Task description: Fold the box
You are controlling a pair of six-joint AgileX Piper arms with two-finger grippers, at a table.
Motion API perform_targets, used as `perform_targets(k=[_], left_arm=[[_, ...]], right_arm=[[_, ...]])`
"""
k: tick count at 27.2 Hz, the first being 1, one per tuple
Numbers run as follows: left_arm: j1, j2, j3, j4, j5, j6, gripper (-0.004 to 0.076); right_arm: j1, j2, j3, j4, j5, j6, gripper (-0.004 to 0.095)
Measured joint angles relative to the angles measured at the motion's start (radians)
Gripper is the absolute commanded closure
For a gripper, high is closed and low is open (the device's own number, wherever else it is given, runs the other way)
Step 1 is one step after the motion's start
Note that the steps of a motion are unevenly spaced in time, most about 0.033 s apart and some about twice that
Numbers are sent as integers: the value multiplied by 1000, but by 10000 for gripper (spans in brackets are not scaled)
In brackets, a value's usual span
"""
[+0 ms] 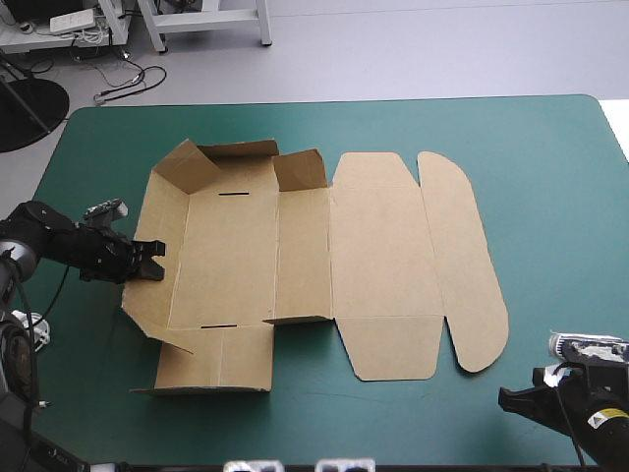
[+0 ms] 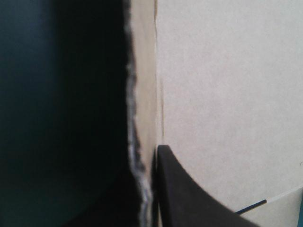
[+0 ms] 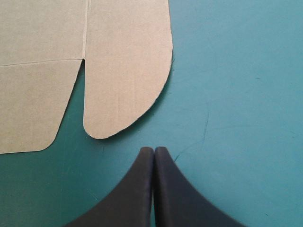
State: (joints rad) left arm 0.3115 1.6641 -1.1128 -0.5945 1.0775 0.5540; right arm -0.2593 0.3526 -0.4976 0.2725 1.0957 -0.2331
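Lying across the middle of the table [image 1: 550, 147], the box [image 1: 378, 246] is mostly flat, its rounded lid flap [image 3: 128, 71] toward the table's right edge. Its left end is partly raised, with two small flaps standing at the far left corner. The left gripper [image 1: 149, 261] is clamped on the tilted left wall. In the left wrist view the board's edge runs between the black fingers [image 2: 189, 198], one of them pressed against the inner face. The right gripper [image 3: 154, 151] sits near the table's near right corner, fingers together and holding nothing. The lid flap lies just ahead of it, not touching.
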Motion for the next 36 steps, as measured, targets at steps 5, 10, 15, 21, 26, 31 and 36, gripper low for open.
perform_targets(k=[5,10,15,21,26,31,36], left_arm=[[-82,-42,-44,99,-5,152,734],[-211,-100,-128,167,25,327,734],[-407,-132,-240,262,-44,392,734],[-585,-132,-334,379,-204,410,734],[-720,-132,-376,504,-332,429,733],[-841,-132,-378,604,-414,437,734],[-948,-132,-378,656,-426,441,734]], right_arm=[[0,0,0,23,0,1,928],[0,0,0,35,0,1,928],[0,0,0,40,0,1,928],[0,0,0,41,0,2,928],[0,0,0,41,0,1,928],[0,0,0,41,0,0,928],[0,0,0,41,-1,0,928]])
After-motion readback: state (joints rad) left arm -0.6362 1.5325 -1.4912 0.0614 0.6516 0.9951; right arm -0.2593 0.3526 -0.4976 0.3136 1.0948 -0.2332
